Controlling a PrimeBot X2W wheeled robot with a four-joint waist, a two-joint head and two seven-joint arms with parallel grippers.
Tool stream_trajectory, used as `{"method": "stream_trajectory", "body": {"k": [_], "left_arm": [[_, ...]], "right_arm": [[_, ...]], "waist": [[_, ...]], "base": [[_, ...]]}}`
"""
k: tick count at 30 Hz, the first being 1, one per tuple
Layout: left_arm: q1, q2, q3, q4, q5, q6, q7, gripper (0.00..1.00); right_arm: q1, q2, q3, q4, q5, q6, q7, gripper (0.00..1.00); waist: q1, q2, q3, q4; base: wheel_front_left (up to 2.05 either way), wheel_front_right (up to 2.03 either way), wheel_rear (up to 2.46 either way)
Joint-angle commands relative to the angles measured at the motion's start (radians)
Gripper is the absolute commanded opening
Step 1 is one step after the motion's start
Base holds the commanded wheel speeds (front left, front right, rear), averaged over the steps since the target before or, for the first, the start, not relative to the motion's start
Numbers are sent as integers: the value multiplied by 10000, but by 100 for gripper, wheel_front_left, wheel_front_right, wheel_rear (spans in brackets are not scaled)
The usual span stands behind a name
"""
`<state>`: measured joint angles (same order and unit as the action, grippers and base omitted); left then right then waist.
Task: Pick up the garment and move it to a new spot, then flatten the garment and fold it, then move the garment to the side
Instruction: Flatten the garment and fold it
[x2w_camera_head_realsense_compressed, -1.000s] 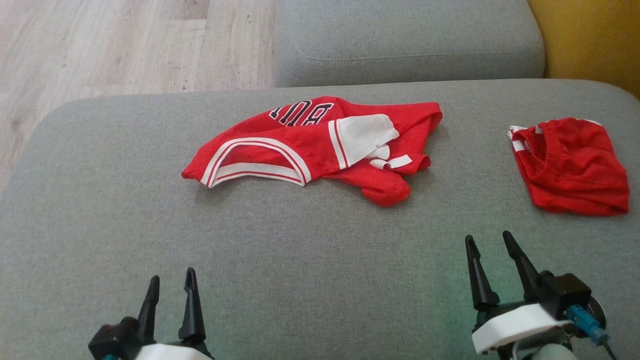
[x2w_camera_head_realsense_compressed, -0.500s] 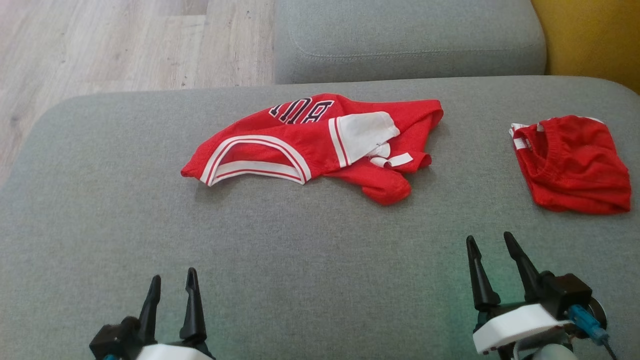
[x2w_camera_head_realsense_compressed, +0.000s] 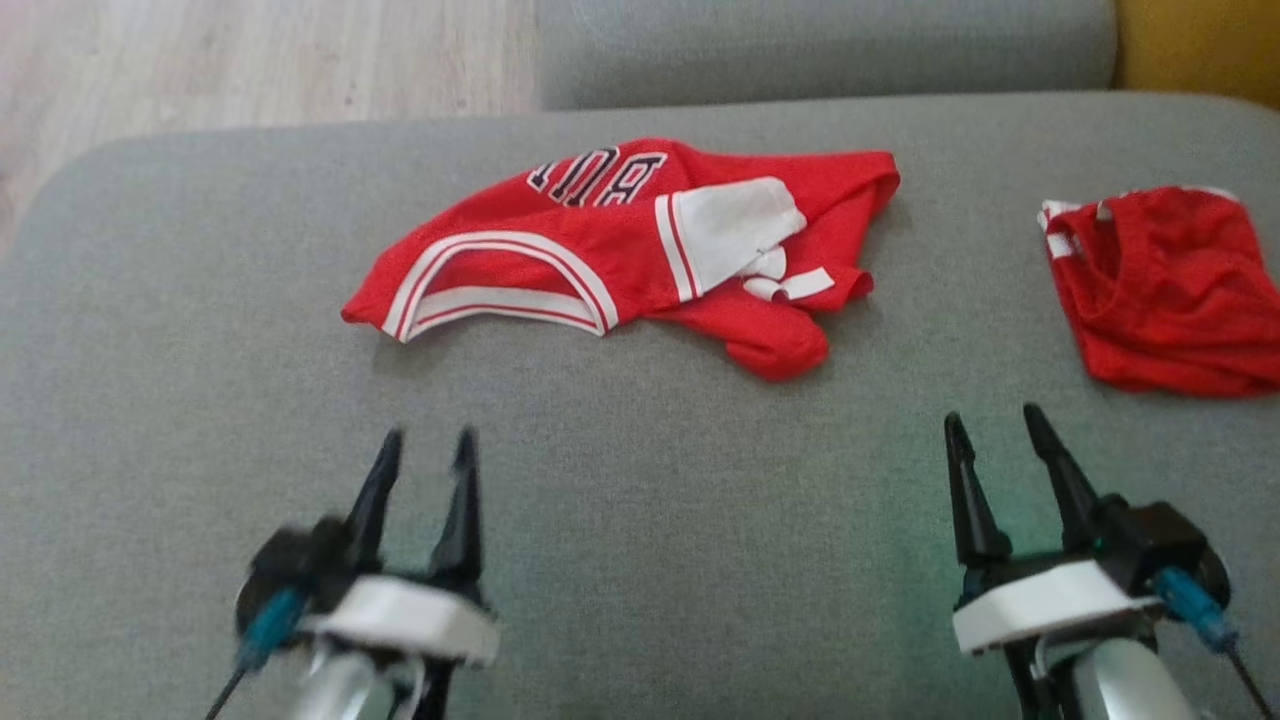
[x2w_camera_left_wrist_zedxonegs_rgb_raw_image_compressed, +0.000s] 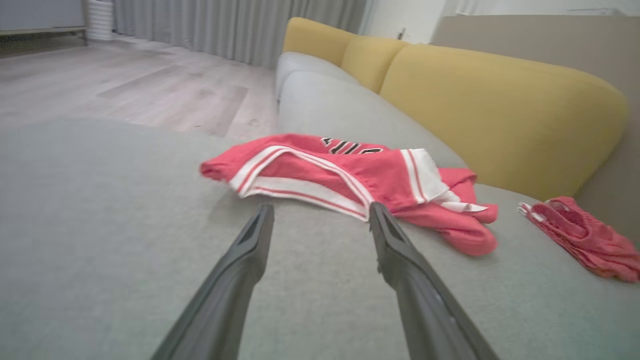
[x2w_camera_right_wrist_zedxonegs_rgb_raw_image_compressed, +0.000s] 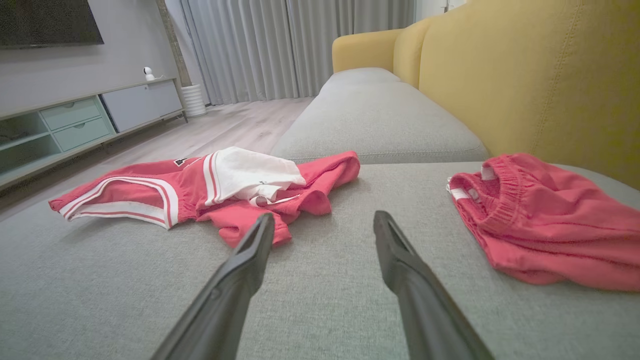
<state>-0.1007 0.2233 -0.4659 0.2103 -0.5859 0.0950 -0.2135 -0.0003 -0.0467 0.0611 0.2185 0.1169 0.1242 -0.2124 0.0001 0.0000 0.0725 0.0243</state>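
Left pincer (x2w_camera_head_realsense_compressed: 428, 440) and right pincer (x2w_camera_head_realsense_compressed: 992, 415) open, empty, crumpled jersey (x2w_camera_head_realsense_compressed: 600, 250) ahead: risk of pinching one layer or snagging second red garment (x2w_camera_head_realsense_compressed: 1160, 290) right of right pincer.

My head camera looks steeply down on grey cushion (x2w_camera_head_realsense_compressed: 640, 520). My wrist cameras sit low, near it, facing along it; all three share red jersey (x2w_camera_head_realsense_compressed: 600, 240).

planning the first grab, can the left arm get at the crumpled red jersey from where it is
Probably yes: the left gripper is open and aimed at the jersey, with just bare grey cushion between them.
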Motion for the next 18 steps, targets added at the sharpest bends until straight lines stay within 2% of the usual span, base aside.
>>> {"method": "stream_trajectory", "body": {"k": [1, 6, 11, 18], "left_arm": [[-966, -156, 125, -62, 123, -138, 59, 100], [-2502, -744, -391, 1194, 297, -579, 371, 100], [-3568, -1093, -535, 2210, 267, -857, 486, 100], [-4980, -1094, -422, 4308, 243, -1092, 590, 100]], "right_arm": [[-505, -35, 221, -434, -106, 65, -88, 100], [-846, -35, 452, -696, -199, 65, 31, 100], [-1110, -35, 624, -888, -207, 65, 43, 100], [-1367, -35, 730, -1041, -143, 65, -46, 100]], "waist": [[-1, 0, 355, -109], [-1, 0, 1011, -555], [-1, 0, 1529, -1021], [-1, 0, 2277, -1785]], "base": [[0, 0, 0], [0, 0, 0], [0, 0, 0], [0, 0, 0]]}}
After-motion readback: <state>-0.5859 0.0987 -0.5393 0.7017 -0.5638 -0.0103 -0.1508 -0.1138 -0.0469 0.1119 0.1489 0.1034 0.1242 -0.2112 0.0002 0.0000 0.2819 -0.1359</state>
